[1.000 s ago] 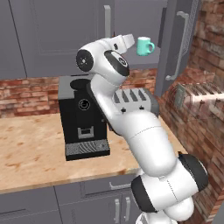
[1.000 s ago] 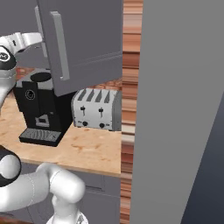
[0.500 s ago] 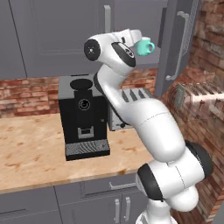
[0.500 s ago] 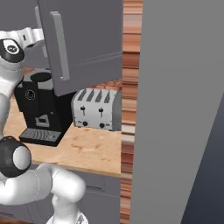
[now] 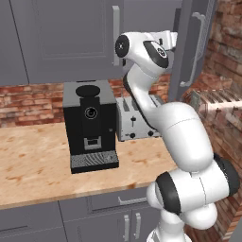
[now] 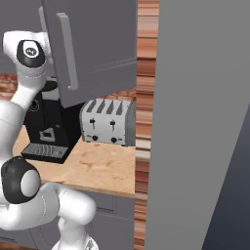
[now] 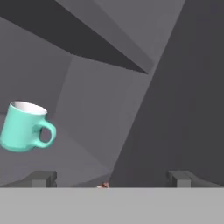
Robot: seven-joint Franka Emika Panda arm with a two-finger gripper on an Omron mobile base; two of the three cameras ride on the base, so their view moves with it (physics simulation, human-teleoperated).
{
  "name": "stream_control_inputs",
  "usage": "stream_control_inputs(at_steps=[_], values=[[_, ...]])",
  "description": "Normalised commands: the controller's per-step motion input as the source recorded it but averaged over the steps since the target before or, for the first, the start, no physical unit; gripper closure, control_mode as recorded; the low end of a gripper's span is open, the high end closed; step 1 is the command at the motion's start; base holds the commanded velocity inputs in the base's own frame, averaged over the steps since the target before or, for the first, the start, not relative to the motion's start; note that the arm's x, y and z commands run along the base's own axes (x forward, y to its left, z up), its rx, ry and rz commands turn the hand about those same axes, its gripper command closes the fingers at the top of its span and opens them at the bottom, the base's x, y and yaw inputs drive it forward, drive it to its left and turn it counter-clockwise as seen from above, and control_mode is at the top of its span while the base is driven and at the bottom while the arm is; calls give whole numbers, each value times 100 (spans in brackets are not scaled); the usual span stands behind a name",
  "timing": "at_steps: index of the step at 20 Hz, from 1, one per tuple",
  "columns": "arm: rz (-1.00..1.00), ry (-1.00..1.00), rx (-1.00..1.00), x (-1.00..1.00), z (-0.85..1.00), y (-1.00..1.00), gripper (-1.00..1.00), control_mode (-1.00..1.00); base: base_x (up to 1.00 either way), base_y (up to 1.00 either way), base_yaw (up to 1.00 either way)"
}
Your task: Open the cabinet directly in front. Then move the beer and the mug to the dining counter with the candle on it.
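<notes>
Mug [image 7: 25,127]: teal, on grey shelf inside open cabinet [image 5: 194,52], hidden behind the arm in base views. Gripper [image 7: 111,178]: fingers spread wide, empty, mug off to one side. Wood worktop [image 5: 33,165]: coffee machine [image 5: 90,125], toaster [image 6: 108,122], brick wall behind.

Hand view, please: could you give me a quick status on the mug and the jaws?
Gripper open, holding nothing. Mint-green mug on the cabinet shelf, off to one side of the jaws, not between them. Nothing between gripper and mug.
</notes>
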Motion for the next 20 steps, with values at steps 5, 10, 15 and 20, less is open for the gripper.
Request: stream_control_inputs(at_steps=[5, 10, 15, 20], values=[[-7, 3, 7, 2, 0, -61, -100, -100, 0, 0, 0], [-28, 0, 13, -21, 2, -100, -100, -100, 0, 0, 0], [-13, -5, 14, -1, 0, -100, -100, -100, 0, 0, 0], [3, -3, 2, 0, 0, -29, -100, -100, 0, 0, 0]])
